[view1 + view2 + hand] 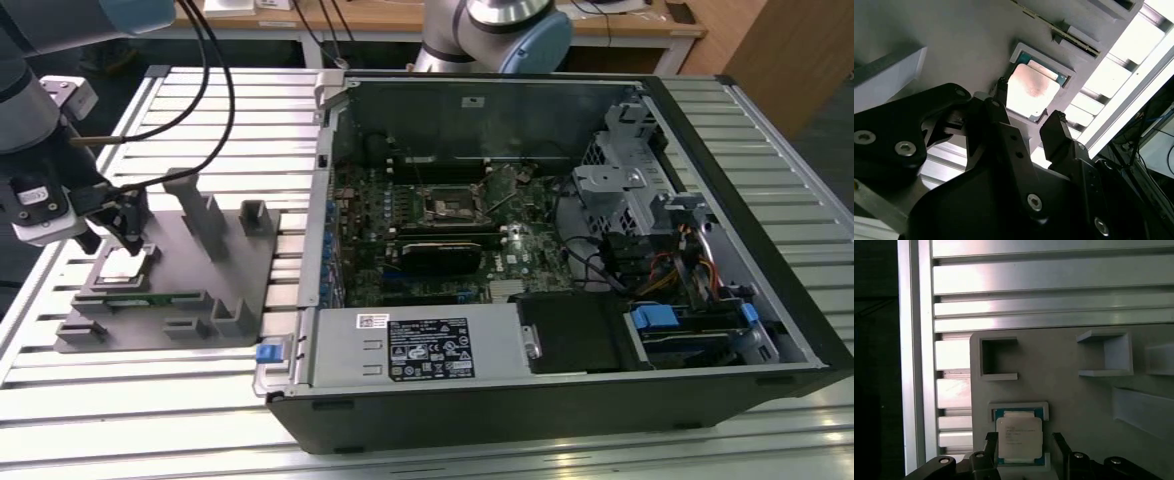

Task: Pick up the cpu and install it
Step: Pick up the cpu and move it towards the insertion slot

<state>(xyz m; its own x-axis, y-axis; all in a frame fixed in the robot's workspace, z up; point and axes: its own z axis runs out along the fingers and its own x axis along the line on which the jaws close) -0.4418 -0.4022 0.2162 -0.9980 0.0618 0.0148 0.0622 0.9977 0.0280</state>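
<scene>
**Clerk:** Item one, the cpu [1019, 436]. Location?

**Keeper:** It lies flat in a shallow rectangular recess of the grey fixture [1064, 365], silvery top up. The fixture sits on the slatted metal worktop [200, 100], toward the exterior view's left.

**Clerk:** Item two, the pincer [1025, 440]. State?

**Keeper:** Parted and holding nothing. Both wrist views show the black fingers [1054, 131] straddling the chip, one along each of two opposite edges. One finger is close against its edge, and the other stands off with a visible gap. I cannot tell whether either tip touches the chip or the fixture.

**Clerk:** Bearing of the chip from the pincer?

**Keeper:** Between the jaws, but nearer one finger. The chip is slightly oblong. Its long edges run parallel to the finger faces.

**Clerk:** Neighbouring entries?

**Keeper:** Upright blocks [203, 215] rise on the same fixture beside the recess, apart from the fingers. Two open-sided pockets [999, 359] lie further along the plate. The open computer case [747, 330] lies well apart, at the exterior view's right. The silvery metal-framed motherboard socket [445, 205] is inside it.

**Clerk:** Obstructions?

**Keeper:** Only the low rim of the recess, which closely surrounds the chip. Cables [200, 60] hang from the arm above the fixture, clear of the chip.
</scene>
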